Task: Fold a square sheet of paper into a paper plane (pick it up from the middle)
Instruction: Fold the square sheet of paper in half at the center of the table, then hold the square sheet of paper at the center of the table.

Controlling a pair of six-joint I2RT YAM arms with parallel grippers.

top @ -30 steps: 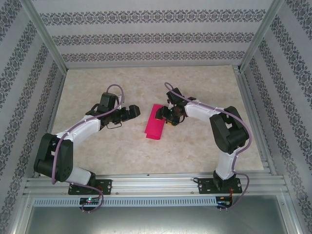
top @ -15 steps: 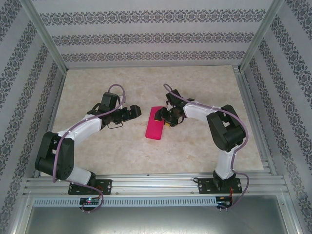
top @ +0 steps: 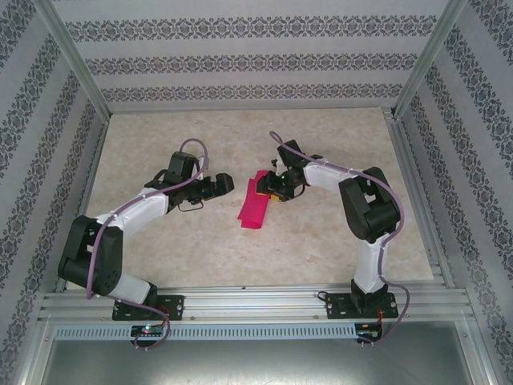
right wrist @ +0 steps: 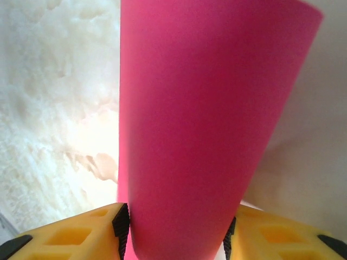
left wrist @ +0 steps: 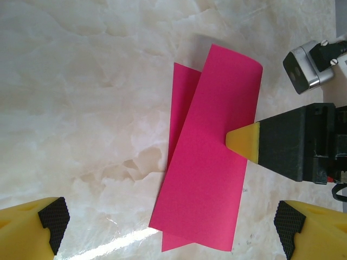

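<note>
The square sheet of paper (top: 253, 207) lies folded over on itself at the middle of the table, a magenta-pink strip whose top layer (left wrist: 211, 157) sits skewed over the lower one. My right gripper (top: 272, 191) is at the strip's far right edge. In the right wrist view its black pads (right wrist: 121, 225) press both sides of the paper's rounded fold (right wrist: 206, 108), so my right gripper (right wrist: 176, 234) is part open around it. One of its yellow fingertips (left wrist: 242, 143) rests on the top layer. My left gripper (top: 227, 184) hovers just left of the paper, and my left gripper (left wrist: 171, 225) is open with nothing between its fingers.
The marble-patterned tabletop (top: 337, 241) is walled by patterned panels on three sides. An aluminium rail (top: 256, 301) runs along the near edge by the arm bases. Bare table lies on all sides of the paper.
My right gripper's jaws have narrowed around the paper's fold and it has shifted slightly away from the bases. The paper has skewed a little. The left gripper stays open, nearly still.
</note>
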